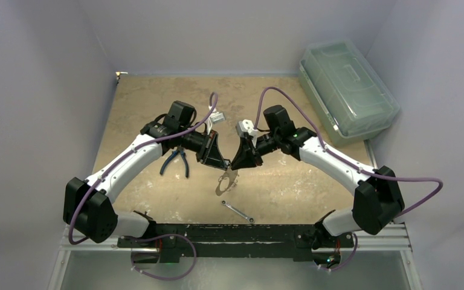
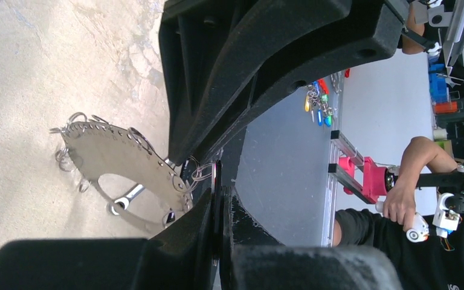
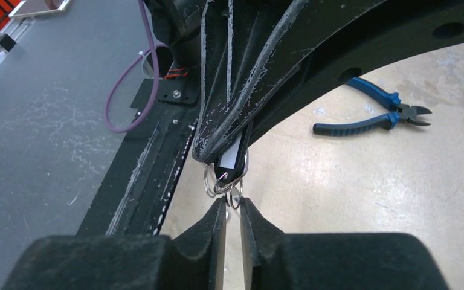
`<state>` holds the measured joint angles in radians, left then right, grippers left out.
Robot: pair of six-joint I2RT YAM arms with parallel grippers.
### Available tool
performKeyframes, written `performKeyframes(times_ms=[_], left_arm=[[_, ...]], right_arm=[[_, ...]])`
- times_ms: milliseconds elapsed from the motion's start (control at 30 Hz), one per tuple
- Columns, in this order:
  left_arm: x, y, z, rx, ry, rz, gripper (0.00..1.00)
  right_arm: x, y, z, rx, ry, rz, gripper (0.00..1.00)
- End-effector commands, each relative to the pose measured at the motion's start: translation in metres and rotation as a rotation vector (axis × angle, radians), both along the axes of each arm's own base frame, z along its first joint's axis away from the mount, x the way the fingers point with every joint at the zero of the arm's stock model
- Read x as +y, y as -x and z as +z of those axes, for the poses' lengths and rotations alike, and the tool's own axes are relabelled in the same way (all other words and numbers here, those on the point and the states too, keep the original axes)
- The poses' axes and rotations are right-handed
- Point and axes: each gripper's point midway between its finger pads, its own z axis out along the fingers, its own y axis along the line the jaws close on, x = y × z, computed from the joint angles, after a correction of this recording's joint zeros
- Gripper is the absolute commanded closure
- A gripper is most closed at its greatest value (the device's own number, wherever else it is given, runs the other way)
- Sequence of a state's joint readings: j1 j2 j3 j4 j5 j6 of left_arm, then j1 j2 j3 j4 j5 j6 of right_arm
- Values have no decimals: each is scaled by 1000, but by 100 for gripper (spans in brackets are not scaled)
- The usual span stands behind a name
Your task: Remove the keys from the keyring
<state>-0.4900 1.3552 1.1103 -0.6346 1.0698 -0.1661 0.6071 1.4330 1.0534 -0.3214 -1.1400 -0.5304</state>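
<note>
The keyring (image 2: 118,158) hangs over the surface (image 1: 290,187). The left pincer (image 2: 217,181) is shut tight on its edge. The right pincer (image 3: 232,208) is almost closed round the little silver key rings (image 3: 225,188); I cannot tell if it grips them

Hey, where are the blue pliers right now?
In the top view the blue pliers lie on the table left of centre, just left of the left gripper.
</note>
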Motion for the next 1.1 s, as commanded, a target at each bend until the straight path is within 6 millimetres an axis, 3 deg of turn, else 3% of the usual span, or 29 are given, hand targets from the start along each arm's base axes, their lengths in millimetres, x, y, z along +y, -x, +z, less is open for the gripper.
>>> performKeyframes(times_ms=[0,100,367,667,800,933,1000,1067], left_arm=[[0,2,17,-39,54,-8,100],[1,2,18,-44,55,-6,100],[10,-3,14,-63,33,21,100],[30,-5,-9,-10,-25,31,100],[28,-7,-10,-15,-8,40,100],[18,-1,-7,-22,5,26,100],[17,0,-6,-22,7,22,100],[16,0,-4,-27,10,23,100]], right_arm=[[4,-5,17,-48,-28,-17,89],[2,-4,12,-46,-23,-18,100],[-5,1,2,-76,-8,3,100],[-25,5,-25,-117,20,25,100],[-24,0,-35,-131,21,4,100],[-19,-11,-31,-147,17,-15,100],[-17,-15,-24,-151,15,-17,93],[-16,-16,-16,-146,13,-15,78]])
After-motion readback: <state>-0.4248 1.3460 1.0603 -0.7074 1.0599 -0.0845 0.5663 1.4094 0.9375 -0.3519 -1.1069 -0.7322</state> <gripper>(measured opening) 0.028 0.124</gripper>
